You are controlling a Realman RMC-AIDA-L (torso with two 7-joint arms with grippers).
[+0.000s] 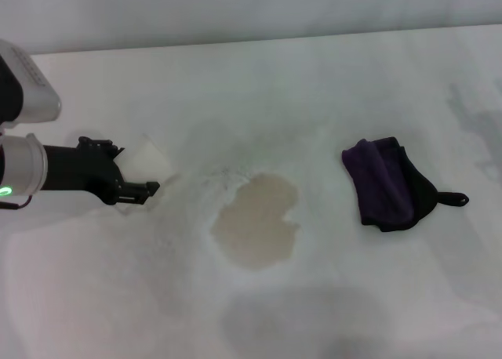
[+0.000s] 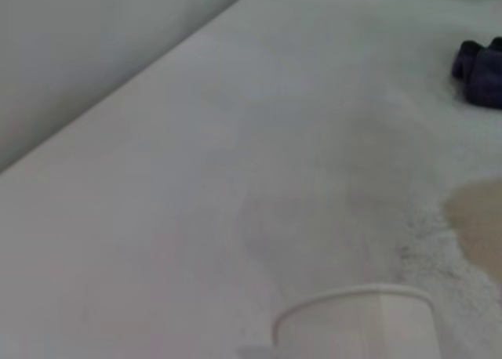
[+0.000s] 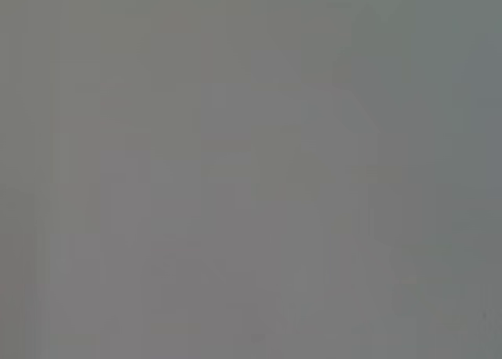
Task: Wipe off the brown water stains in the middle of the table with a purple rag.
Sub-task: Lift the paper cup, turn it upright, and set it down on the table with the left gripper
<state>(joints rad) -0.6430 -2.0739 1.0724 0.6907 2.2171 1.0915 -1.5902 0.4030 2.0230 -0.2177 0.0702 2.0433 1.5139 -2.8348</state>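
Observation:
The brown water stains (image 1: 256, 220) form one pale tan blotch with a notch on its right edge, in the middle of the white table (image 1: 314, 85). Their edge also shows in the left wrist view (image 2: 478, 218). The purple rag (image 1: 384, 183) lies folded to the right of the stain, with a black part and a small loop; one corner of the rag (image 2: 480, 73) appears far off in the left wrist view. My left gripper (image 1: 135, 171) is left of the stain, open around a white paper cup (image 1: 149, 157). My right gripper is out of view.
The cup's rim (image 2: 353, 312) sits close under the left wrist camera. The table's far edge meets a pale wall (image 1: 235, 14). Faint grey smudges (image 1: 471, 116) mark the table at the right. The right wrist view is a plain grey field.

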